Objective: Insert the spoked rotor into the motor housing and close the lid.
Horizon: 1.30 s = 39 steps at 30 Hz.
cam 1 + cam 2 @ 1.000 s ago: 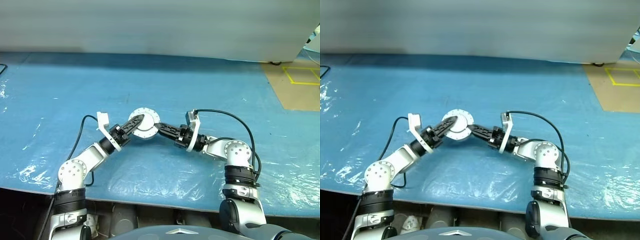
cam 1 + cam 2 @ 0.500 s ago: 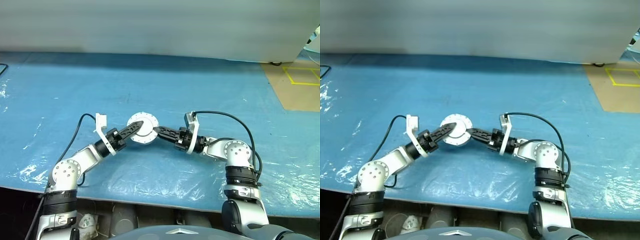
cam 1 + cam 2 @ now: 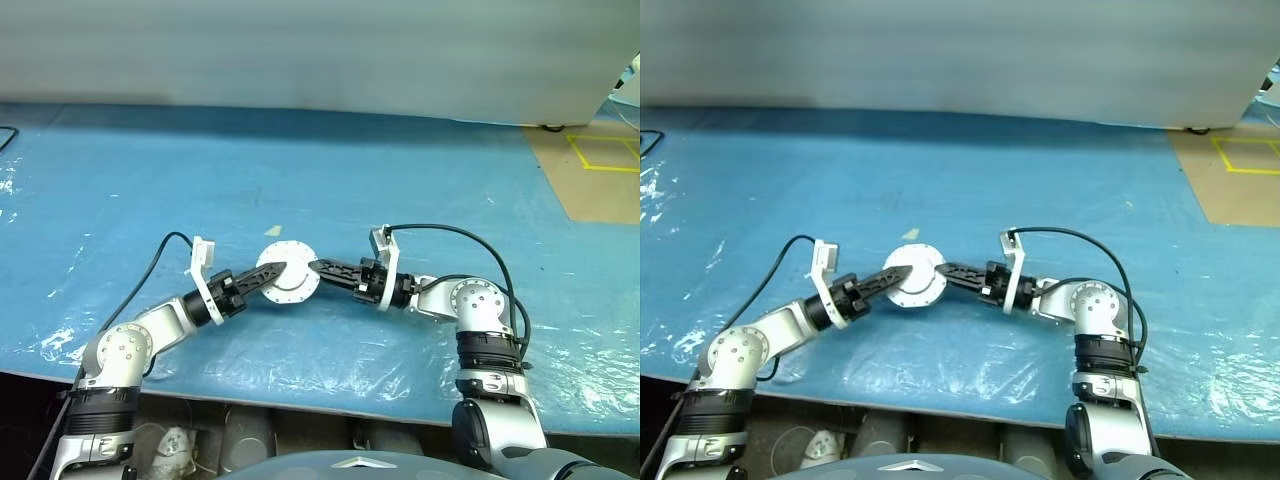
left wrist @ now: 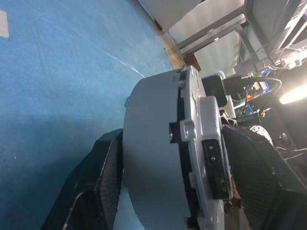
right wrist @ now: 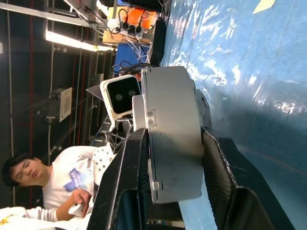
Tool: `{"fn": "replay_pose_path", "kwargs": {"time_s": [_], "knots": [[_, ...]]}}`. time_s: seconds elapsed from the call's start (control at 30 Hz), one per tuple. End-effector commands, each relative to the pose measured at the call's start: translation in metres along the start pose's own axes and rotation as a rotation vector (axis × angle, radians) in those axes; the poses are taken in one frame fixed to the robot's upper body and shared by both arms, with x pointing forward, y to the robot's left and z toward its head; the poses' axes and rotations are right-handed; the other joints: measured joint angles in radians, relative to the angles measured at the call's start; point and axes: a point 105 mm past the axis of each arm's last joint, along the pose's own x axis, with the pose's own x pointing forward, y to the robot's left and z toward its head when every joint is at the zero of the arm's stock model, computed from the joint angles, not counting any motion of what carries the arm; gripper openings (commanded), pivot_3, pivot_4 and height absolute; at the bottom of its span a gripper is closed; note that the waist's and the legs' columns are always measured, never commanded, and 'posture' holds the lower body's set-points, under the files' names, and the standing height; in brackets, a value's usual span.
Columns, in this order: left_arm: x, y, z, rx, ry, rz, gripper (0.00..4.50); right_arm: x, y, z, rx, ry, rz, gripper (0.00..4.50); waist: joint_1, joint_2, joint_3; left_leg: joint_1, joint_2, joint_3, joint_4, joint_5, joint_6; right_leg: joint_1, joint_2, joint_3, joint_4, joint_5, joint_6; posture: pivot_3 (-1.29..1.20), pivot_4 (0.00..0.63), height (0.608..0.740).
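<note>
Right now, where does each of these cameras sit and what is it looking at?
Head views: look down over both arms at the blue table; both grippers grip the motor housing.
Left wrist view: looks along its fingers at the housing's side.
Right wrist view: the same housing between its fingers, a person beyond.
All views share the housing.

Bright, even light; glare streaks the blue sheet (image 3: 300,350).

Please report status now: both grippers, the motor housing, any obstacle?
Left gripper and right gripper both shut on motor housing, lid on. Held above blue table. No obstacle seen.
</note>
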Motion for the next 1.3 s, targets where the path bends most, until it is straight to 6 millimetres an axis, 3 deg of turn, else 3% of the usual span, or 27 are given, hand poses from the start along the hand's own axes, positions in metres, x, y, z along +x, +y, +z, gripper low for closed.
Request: {"fn": "replay_pose_path", "kwargs": {"time_s": [0.03,0.27,0.57,0.8,1.07,1.3], "knots": [[0.019,-0.013,-0.035,-0.004,0.16,-0.051,2.82,0.012,0.024,0.014,-0.084,-0.038,0.085,1.21,0.0,0.0,0.0,0.0,0.0,0.0,0.0,0.0,0.0,0.0,0.0,0.0,0.0,0.0,0.0,0.0,0.15,0.74],[0.019,-0.009,-0.029,-0.023,0.106,-0.043,2.82,0.012,0.023,0.016,-0.093,-0.048,0.08,1.21,-0.001,0.0,0.0,0.0,0.0,0.0,0.002,0.0,0.0,0.0,0.0,0.0,0.002,0.0,0.0,0.0,0.15,0.74],[0.023,-0.008,-0.006,-0.045,-0.07,-0.056,2.82,0.01,0.036,0.033,-0.087,-0.137,0.155,4.32,-0.004,0.0,0.0,0.001,0.0,0.0,0.003,0.0,0.0,0.0,0.0,0.001,0.004,0.0,-0.001,0.0,0.15,0.74],[0.024,-0.004,0.009,-0.049,-0.187,-0.037,2.82,0.007,0.038,0.041,-0.075,-0.19,0.167,4.32,-0.004,0.0,0.0,0.0,0.0,0.0,0.003,0.0,0.0,0.0,0.0,0.001,0.004,0.0,-0.001,0.0,0.15,0.74],[0.024,0.0,0.011,-0.041,-0.209,-0.02,2.82,0.008,0.039,0.039,-0.07,-0.18,0.174,4.32,-0.004,0.0,0.0,0.0,0.0,0.0,0.003,0.0,0.0,0.0,0.0,0.001,0.004,0.0,-0.001,0.0,0.15,0.74],[0.026,-0.01,0.014,-0.062,-0.223,-0.081,2.66,0.009,0.038,0.038,-0.068,-0.174,0.168,4.36,-0.004,0.0,0.0,0.0,0.0,0.0,0.003,0.0,0.0,0.0,0.0,0.001,0.004,0.0,-0.001,0.0,0.15,0.74]]}}
